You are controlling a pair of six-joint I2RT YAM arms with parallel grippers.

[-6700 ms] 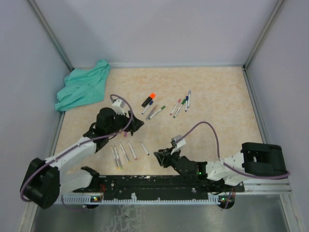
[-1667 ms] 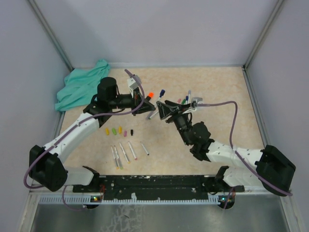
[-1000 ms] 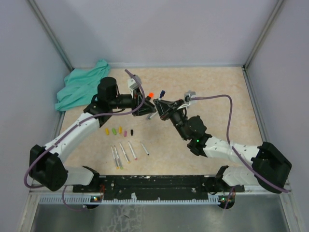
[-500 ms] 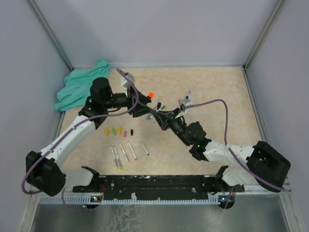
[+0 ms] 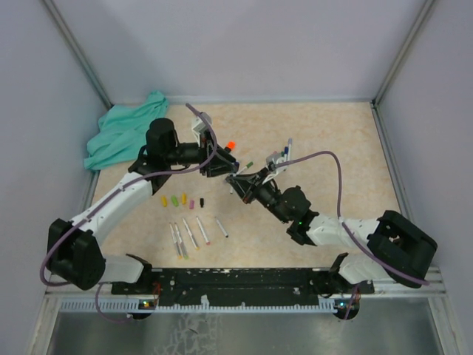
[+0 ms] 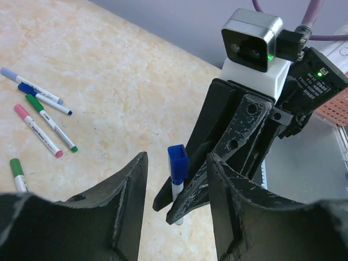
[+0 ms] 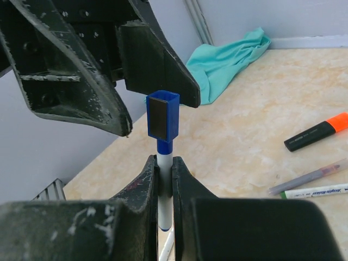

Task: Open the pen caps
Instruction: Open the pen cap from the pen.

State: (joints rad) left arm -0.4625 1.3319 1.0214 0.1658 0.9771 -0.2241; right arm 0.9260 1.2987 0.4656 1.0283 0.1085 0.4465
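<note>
While clamping barrel in closed right gripper, pinch flat sides of light, stiff blue cap with half-open, empty left gripper.

Slim gaps only either side of the square blue plastic pen cap between the spread black fingers of the left gripper, blocked below by the right gripper clamped on the thin white pen barrel, with pens on the beige tabletop far right.

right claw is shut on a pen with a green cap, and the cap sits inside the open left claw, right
The cap is blue, not green; the right wrist view shows it. The rest holds: the right claw is shut on the pen, the cap inside the open left claw.
</note>
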